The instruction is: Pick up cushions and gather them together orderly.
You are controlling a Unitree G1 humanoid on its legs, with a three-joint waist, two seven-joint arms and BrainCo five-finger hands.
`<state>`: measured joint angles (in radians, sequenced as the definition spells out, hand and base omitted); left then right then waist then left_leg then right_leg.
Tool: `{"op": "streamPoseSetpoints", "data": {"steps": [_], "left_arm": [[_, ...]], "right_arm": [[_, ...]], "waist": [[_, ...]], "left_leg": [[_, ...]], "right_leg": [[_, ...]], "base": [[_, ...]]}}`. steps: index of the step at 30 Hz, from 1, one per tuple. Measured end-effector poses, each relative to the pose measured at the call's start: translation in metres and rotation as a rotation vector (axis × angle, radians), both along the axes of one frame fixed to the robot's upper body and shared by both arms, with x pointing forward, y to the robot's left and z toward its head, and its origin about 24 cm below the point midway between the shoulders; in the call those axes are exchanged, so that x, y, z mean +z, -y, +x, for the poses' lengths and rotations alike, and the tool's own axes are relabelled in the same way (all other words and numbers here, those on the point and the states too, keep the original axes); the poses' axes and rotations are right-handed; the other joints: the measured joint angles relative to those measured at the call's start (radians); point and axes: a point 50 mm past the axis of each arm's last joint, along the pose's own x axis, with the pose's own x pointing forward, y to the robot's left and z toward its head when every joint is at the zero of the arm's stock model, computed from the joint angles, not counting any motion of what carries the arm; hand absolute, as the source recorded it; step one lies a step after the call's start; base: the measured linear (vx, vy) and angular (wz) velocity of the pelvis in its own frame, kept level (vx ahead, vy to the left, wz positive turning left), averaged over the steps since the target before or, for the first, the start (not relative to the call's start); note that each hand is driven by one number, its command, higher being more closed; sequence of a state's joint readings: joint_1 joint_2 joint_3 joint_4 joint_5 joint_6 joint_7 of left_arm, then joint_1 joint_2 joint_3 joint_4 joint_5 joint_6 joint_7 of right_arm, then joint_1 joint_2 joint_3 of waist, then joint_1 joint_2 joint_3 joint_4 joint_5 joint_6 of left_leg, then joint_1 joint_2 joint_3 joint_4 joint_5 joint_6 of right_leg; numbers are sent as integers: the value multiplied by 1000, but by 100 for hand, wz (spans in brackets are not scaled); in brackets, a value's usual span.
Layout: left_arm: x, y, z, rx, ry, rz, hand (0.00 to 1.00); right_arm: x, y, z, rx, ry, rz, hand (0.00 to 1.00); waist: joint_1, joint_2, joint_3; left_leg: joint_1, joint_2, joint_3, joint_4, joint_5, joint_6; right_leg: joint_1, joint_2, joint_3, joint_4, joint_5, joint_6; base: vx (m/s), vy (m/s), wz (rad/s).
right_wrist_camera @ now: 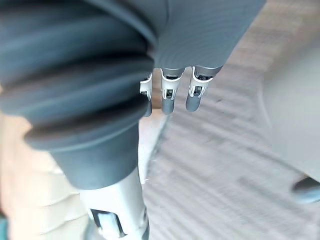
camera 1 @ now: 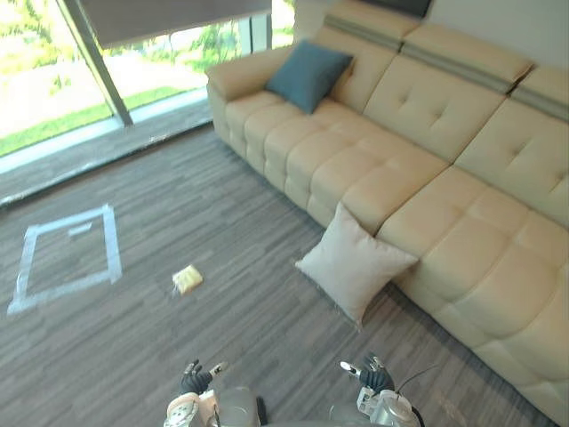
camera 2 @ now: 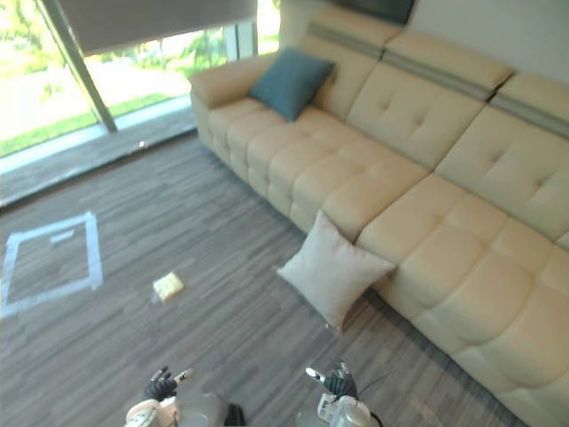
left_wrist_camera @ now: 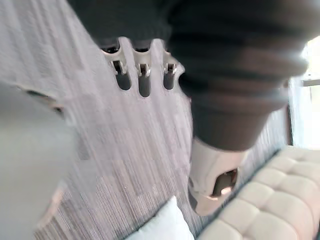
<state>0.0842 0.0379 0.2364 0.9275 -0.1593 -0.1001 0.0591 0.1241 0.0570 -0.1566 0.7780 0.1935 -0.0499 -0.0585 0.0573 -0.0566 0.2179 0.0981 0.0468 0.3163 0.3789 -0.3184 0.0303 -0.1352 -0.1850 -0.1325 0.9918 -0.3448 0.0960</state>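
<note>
From the head camera we see a pale cushion (camera 1: 354,262) on the floor, leaning against the front of a beige sofa (camera 1: 444,116), and a blue cushion (camera 1: 308,74) well apart on the sofa's far seat; our left hand (camera 1: 194,381) and right hand (camera 1: 373,377) hang low, both empty. In the left wrist view our fingers (left_wrist_camera: 144,80) are loose around nothing, the pale cushion's corner beyond them (we should step closer first). In the right wrist view the fingers (right_wrist_camera: 169,97) are likewise relaxed; we judge it best to clasp the pale cushion by both sides and set it beside the blue one.
</note>
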Motion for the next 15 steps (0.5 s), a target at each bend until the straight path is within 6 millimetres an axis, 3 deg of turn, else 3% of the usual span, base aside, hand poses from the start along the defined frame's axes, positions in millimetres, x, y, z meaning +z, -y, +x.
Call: {"op": "streamPoseSetpoints", "data": {"steps": [3, 5, 6, 7, 8, 9, 10, 12, 13, 14, 15], "left_arm": [[-3, 1, -6, -6, -27, -4, 0], [-5, 3, -8, -31, -45, -6, 0], [-6, 5, -9, -43, -50, -6, 0], [-6, 4, -9, -48, -52, -5, 0], [-7, 11, -7, -53, -55, -23, 0], [-7, 17, -5, -68, -49, -32, 0], [-7, 17, -4, -71, -47, -31, 0], [-7, 18, -4, -66, -43, -34, 0], [-6, 17, -4, -58, -40, -33, 0], [-5, 16, -3, -26, -21, -36, 0], [-3, 15, -3, -9, -2, -34, 0]], "right_arm": [[0, 5, 5, 2, 0, -12, 0], [0, 11, 8, -13, -1, -20, 0], [-1, 15, 7, -18, -10, -30, 0], [-1, 18, 6, -19, -16, -35, 0], [0, 24, 6, -25, -15, -51, 0], [0, 32, 4, -48, -18, -62, 0], [0, 33, 4, -57, -19, -62, 0], [-1, 38, -2, -78, -29, -70, 0], [-1, 39, -3, -78, -32, -71, 0], [-2, 41, -6, -78, -39, -78, 0], [-2, 40, -7, -65, -45, -84, 0]], "waist": [[-9, 9, 3], [-16, 20, 11], [-26, 24, 13], [-33, 22, 16], [-42, 44, 25], [-42, 64, 32], [-43, 65, 33], [-56, 84, 36], [-56, 85, 37], [-53, 89, 49], [-46, 93, 51]], "left_leg": [[99, 12, 49, -102, 5, -18], [136, 14, 58, -135, 8, -30], [154, 10, 50, -152, 7, -44], [167, 5, 28, -152, 0, -57], [181, 25, 3, -152, -5, -67], [182, 36, -20, -139, 17, -101], [180, 36, -28, -127, 21, -108], [80, 86, -93, 150, 38, -130], [55, 98, -104, 215, 52, -137], [-47, 160, -143, 480, 113, -147], [-111, 207, -146, 645, 101, -146]], "right_leg": [[-59, 3, -185, -281, 13, -44], [-85, 40, -211, -453, 74, -77], [-88, 71, -200, -558, 158, -103], [-76, 82, -175, -587, 263, -166], [-60, 93, -188, -574, 253, -174], [-47, 96, -193, -563, 210, -175], [-48, 95, -195, -560, 197, -174], [3, 108, -220, -548, 127, -176], [16, 113, -220, -549, 118, -178], [87, 151, -219, -577, 92, -188], [141, 177, -207, -592, 70, -200]], "base": [[291, 43, -38], [339, -22, -21], [420, -94, 10], [526, -133, 19], [478, -144, 25], [304, -95, 19], [359, -184, 19], [391, -240, 25], [326, -177, 19], [321, -144, -11], [323, -122, -24]]}}
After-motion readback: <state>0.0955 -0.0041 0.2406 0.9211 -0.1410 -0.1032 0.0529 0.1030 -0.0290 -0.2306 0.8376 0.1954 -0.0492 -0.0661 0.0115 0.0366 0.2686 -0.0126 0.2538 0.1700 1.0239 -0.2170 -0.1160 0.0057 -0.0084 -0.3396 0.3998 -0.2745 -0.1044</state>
